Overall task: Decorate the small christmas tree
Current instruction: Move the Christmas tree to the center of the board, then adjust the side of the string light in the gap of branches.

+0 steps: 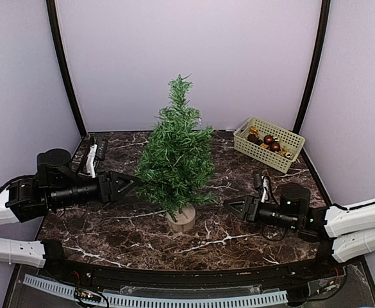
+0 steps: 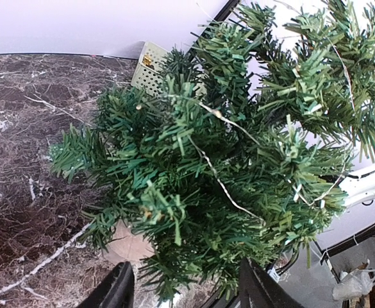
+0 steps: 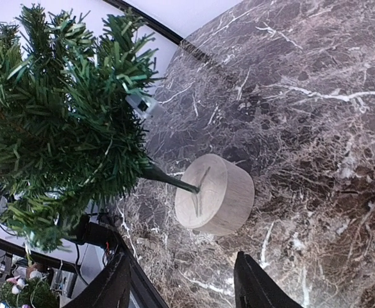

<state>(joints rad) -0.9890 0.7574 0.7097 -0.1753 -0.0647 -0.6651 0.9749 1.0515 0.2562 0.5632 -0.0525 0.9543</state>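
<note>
Basket [image 1: 269, 144] of pale mesh sits at the back right of the table [image 1: 238, 240], holding red and gold ornaments [image 1: 268, 140]; the small christmas tree [image 1: 177, 154] stands mid-table on its wooden stump [image 1: 182, 219]; left gripper [image 1: 133, 184] — jaws apart, gripping nothing — sits against its lower branches; right gripper [image 1: 231, 206] — also parted, empty — lies near the stump.
</note>
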